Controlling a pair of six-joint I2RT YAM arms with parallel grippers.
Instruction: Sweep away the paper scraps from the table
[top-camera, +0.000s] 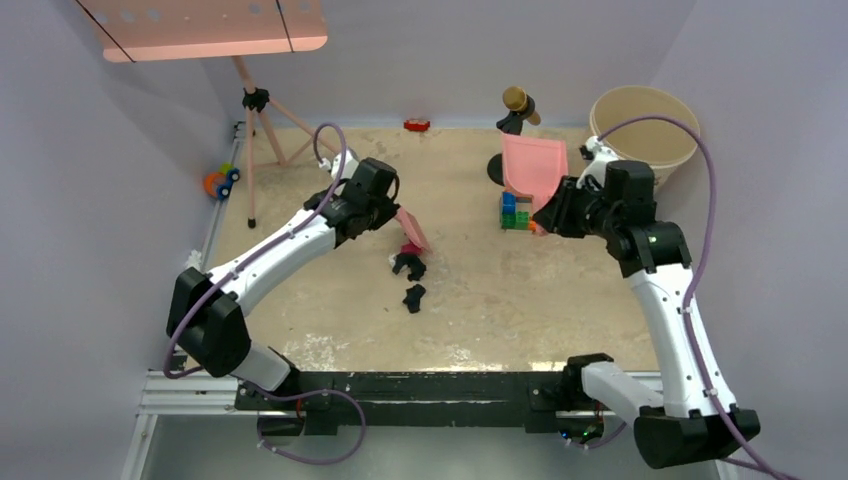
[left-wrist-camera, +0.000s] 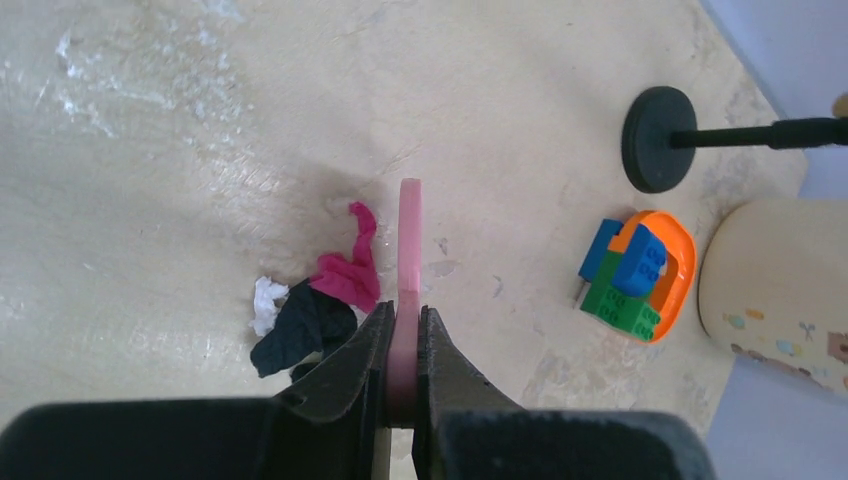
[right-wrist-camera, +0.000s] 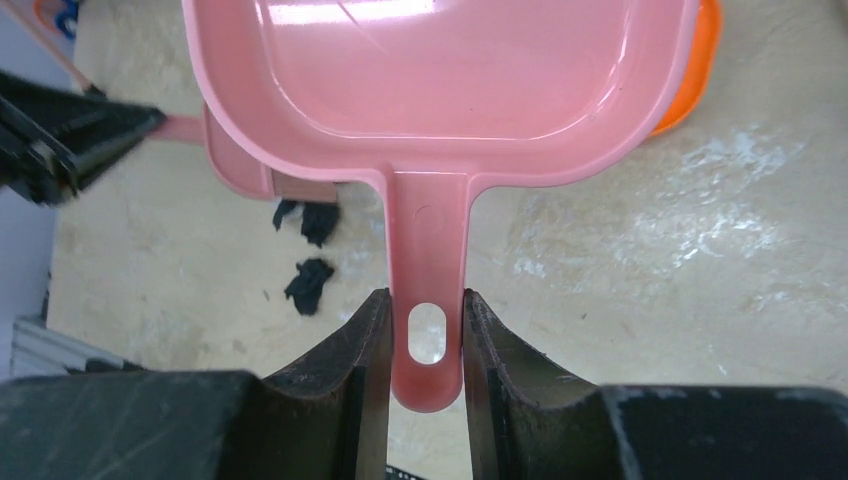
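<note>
Paper scraps lie mid-table (top-camera: 500, 310): a magenta and black cluster (top-camera: 408, 262) and a lone black wad (top-camera: 413, 297). In the left wrist view the scraps show as magenta (left-wrist-camera: 350, 272), black (left-wrist-camera: 300, 330) and white (left-wrist-camera: 266, 303) wads. They sit just left of the pink brush (left-wrist-camera: 410, 235), whose handle my left gripper (left-wrist-camera: 407, 312) is shut on. The brush head (top-camera: 412, 230) sits just above the cluster. My right gripper (right-wrist-camera: 425, 298) is shut on the handle of a pink dustpan (right-wrist-camera: 440, 80), held tilted at the right back (top-camera: 533, 168). Black scraps (right-wrist-camera: 308, 285) lie beyond the pan's left side.
A blue-green block stack (top-camera: 515, 212) on an orange piece (left-wrist-camera: 680, 280) stands under the dustpan. A beige bucket (top-camera: 645, 125) is at the back right, a black stand base (left-wrist-camera: 658, 138) near it. A red toy car (top-camera: 417, 125), a tripod (top-camera: 255, 140) and an orange-blue toy (top-camera: 220, 182) sit along the back and left edges.
</note>
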